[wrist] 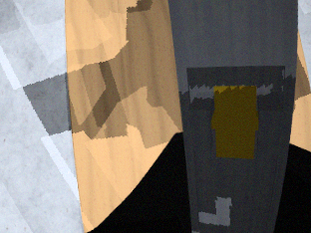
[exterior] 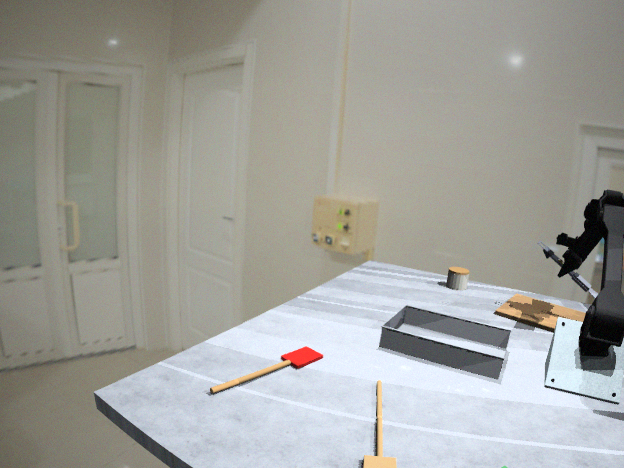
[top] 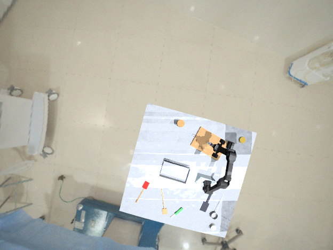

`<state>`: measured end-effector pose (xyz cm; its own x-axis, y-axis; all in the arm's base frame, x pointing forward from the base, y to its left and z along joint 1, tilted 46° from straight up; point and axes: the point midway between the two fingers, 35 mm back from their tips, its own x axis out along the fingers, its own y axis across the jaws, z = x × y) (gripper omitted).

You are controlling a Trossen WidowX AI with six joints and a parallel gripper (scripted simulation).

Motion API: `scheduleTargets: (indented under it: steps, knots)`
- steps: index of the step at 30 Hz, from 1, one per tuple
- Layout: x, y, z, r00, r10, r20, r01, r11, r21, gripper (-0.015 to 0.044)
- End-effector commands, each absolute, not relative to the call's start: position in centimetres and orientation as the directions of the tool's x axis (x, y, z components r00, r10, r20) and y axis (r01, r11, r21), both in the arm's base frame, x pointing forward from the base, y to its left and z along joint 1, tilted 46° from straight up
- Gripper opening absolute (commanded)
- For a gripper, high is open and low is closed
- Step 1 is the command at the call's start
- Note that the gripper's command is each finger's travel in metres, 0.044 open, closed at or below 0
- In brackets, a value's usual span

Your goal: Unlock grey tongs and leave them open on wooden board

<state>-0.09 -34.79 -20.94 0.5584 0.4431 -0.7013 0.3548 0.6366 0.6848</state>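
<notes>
Gripper [exterior: 568, 261] clamped on the grey tongs [exterior: 564, 265], up in the air!
They hang tilted above the wooden board [exterior: 536, 309], near the counter's far right corner, while the roasting tin [exterior: 443, 340] sits mid-counter, well apart.
</notes>
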Motion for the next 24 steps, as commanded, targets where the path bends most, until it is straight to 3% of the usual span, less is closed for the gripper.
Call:
scheduleTargets:
  steps: [1,13,24]
  knots:
    - [-0.6,-35.4,-19.9,0.703,0.317,-0.637,0.347,0.629,0.696,-0.0150]
    - [-3.9,-37.8,-16.3,0.906,-0.094,-0.412,0.370,0.646,0.668,-0.0150]
    - [-4.0,-37.8,-16.2,0.908,-0.100,-0.408,0.371,0.646,0.667,-0.0150]
